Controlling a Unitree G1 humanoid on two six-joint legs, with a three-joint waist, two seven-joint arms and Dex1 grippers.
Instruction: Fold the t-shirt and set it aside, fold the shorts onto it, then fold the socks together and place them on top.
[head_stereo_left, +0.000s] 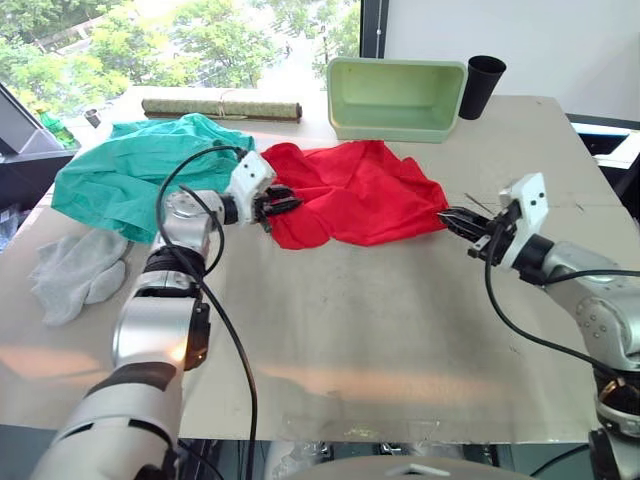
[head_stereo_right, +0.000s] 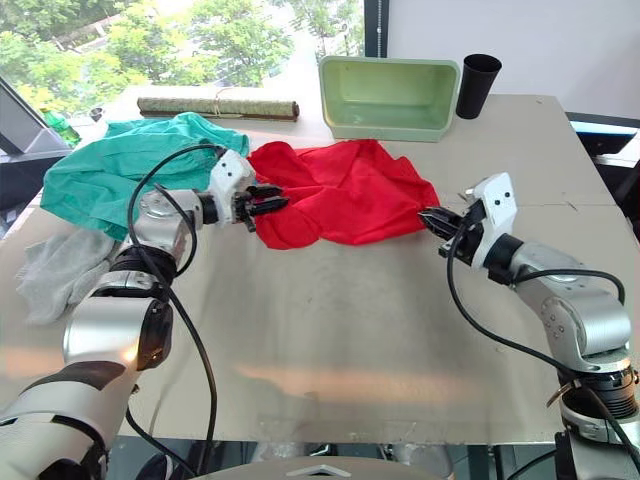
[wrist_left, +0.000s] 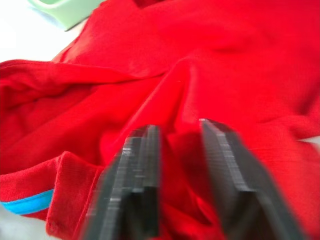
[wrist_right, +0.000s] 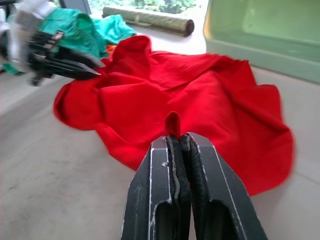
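A crumpled red t-shirt lies mid-table, teal shorts beside it, grey socks nearer the table's left edge. The right gripper pinches a fold of the shirt, jaws together. The left gripper meets its other edge, jaws seemingly apart around fabric.

Both arms extended forward, forearms angled inward. Left pincer with fingers parted, fabric of the t-shirt between them. Right pincer with fingers pressed together, pinching a fold of that fabric.
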